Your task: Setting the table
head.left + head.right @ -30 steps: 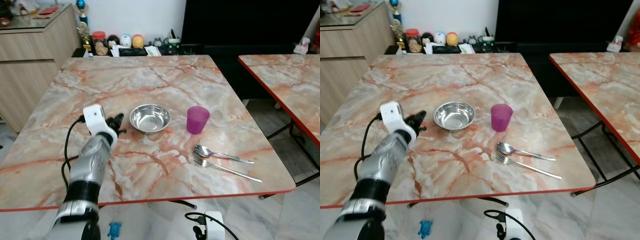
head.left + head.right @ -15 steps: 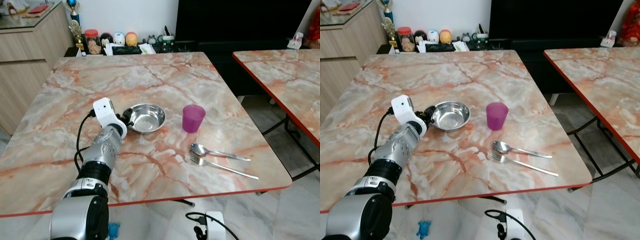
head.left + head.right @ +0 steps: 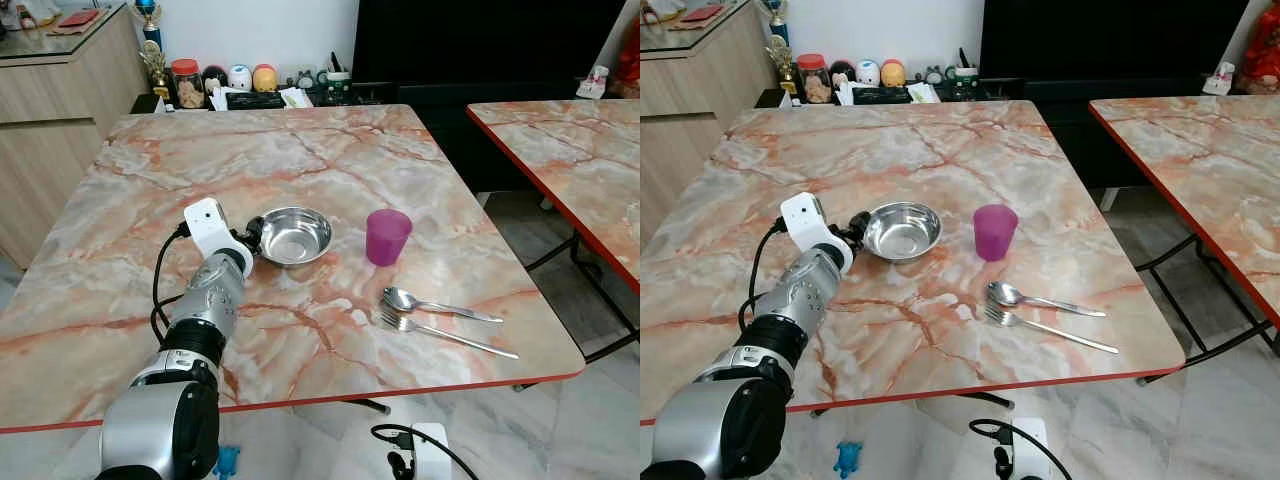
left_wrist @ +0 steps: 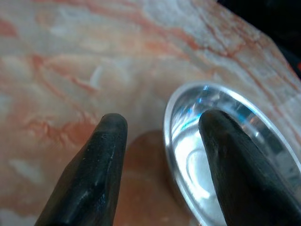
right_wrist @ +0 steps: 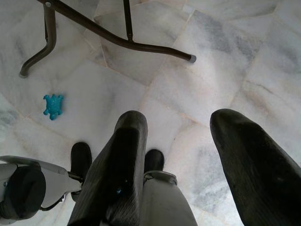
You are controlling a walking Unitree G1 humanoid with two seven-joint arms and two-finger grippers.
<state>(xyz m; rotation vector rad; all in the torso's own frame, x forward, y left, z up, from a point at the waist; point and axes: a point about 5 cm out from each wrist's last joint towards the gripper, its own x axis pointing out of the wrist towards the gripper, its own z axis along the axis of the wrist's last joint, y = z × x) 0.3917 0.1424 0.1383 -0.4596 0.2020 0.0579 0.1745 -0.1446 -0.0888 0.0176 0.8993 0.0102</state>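
Note:
A steel bowl sits near the middle of the marble table. My left gripper is at the bowl's left rim, open, with one finger over the inside and the other finger outside the rim. A purple cup stands to the right of the bowl. A spoon and a fork lie side by side toward the front right. My right gripper hangs open over the floor.
A second marble table stands to the right across a gap. A wooden cabinet is at the back left; jars and small items line the far wall. A blue toy lies on the tiled floor under the table.
My left gripper has gone from just left of the bowl to its left rim. The camera shifted slightly.

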